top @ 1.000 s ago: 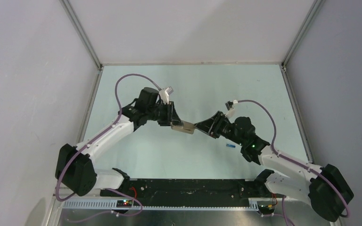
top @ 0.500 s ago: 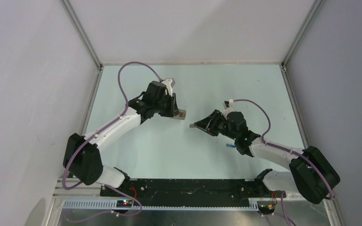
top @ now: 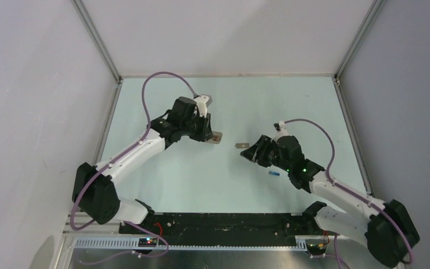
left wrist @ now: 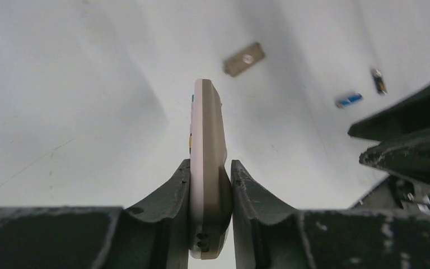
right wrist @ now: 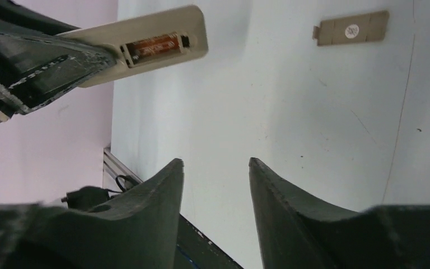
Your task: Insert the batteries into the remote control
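Pale green table (top: pixel 201 179), walled on three sides by white panels, with both arms reaching in from its near edge. The left gripper (left wrist: pixel 210 168) was clamped on the remote (left wrist: pixel 206 123), which it held clear of the table and edge-on to its own wrist camera. In the right wrist view the remote's back faced the right arm. The cover (right wrist: pixel 351 31) lay detached on the table and the slot (right wrist: pixel 155 46) was exposed. The slot's interior looked orange-brown, and we could not tell what that colour belonged to.

The right gripper (right wrist: pixel 215 162) hovered with its fingers parted and nothing between them, near the cover and apart from the remote. Two batteries lay on the table in the left wrist view: the blue battery (left wrist: pixel 349 100) and, near it, the dark battery (left wrist: pixel 377 80). In the top view we made out only the blue one, which lay close beside the right forearm.

We judged the opening of the compartment to be done and the loading itself not yet begun. The next move would call for the right gripper to go to the remote in the left gripper. If the colour in the slot proved to be a battery's, it would need to pinch that battery, then lift it out. Meanwhile the left gripper would need to keep the remote steady.
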Tool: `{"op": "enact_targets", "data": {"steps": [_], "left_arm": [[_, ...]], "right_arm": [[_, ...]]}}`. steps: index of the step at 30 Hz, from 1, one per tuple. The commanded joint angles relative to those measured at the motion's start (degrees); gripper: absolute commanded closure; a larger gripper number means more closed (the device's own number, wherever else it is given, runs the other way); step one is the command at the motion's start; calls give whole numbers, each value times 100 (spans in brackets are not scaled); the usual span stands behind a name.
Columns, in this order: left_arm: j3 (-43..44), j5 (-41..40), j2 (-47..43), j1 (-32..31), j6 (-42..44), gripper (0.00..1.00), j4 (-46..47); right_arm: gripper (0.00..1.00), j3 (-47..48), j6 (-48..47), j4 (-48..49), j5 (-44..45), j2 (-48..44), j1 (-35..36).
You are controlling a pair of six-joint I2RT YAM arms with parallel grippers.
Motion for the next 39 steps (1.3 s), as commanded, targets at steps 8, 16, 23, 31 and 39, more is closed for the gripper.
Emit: {"op": "enact_targets", "data": {"steps": [8,16,23,31,39], "left_arm": [[8,3725,-1092,-32,750,100,-393],[-465,4893,-1471,-33,563,100,-398],[-547,5230,-1336,-37,37,100,-400],[-554,5183,-1260,-34,38,100,-401],[-477,5337,-1100,-32,-83,100,-402]], "right_arm": [[10,1473,-2909,-2001,146,-1481,1403],[4,2254,-4392,-2607,3196,-1407,4030],[4,2725,-5051,-2895,4313,-172,4737],[3,2756,-5183,-2715,4258,137,4632],[10,2700,-5179,-2861,3782,358,4395]]}}
